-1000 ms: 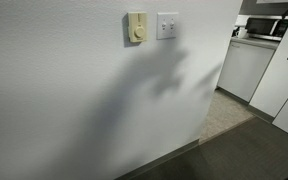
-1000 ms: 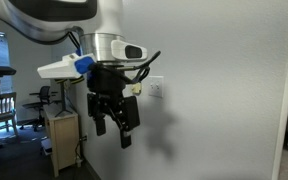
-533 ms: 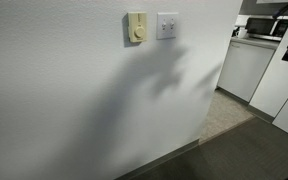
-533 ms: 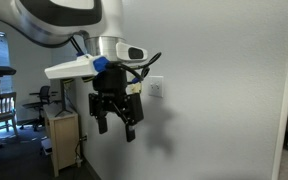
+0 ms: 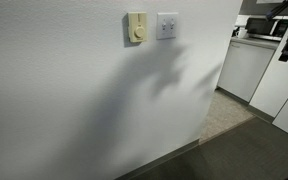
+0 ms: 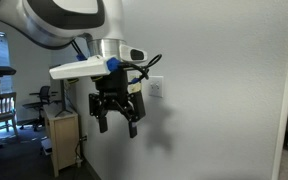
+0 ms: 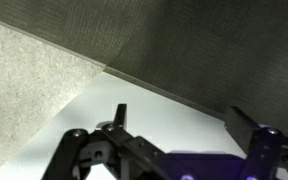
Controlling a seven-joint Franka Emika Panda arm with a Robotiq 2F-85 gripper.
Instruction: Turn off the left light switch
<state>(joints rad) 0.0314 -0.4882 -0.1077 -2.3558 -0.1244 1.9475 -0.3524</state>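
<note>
Judging by how things lie, nothing of the task proper done so far: only an approach under way, no touch made. Can find the left light switch (image 5: pixel 163 25) as the left toggle of the pair in the white wall plate (image 5: pixel 170 33), just beside the cream-yellow plate with a round knob (image 5: pixel 135 27), high on the wall (image 5: pixel 64 100). Cannot tell at this size whether it is flipped up or down. Can see the gripper (image 6: pixel 117 124) hanging off the wall in an exterior view, lower than the plate, fingers pointing down and spread apart, clasping nothing. Backed by the wrist view, with two fingertips (image 7: pixel 119 112) standing well apart and only dark floor (image 7: pixel 214 40) and the foot of the wall beyond them. Reaches the wall merely as a shadow (image 5: pixel 169 75) below the switches, well apart from either toggle. Left to do, by this reading, nearly everything: lifting and turning the fingers toward the plate, bringing one fingertip onto the left toggle alone, then pushing it over to off. Calls for care, most likely, with the pair's right toggle sitting so close beside it, and with the knob plate on the other side.
</note>
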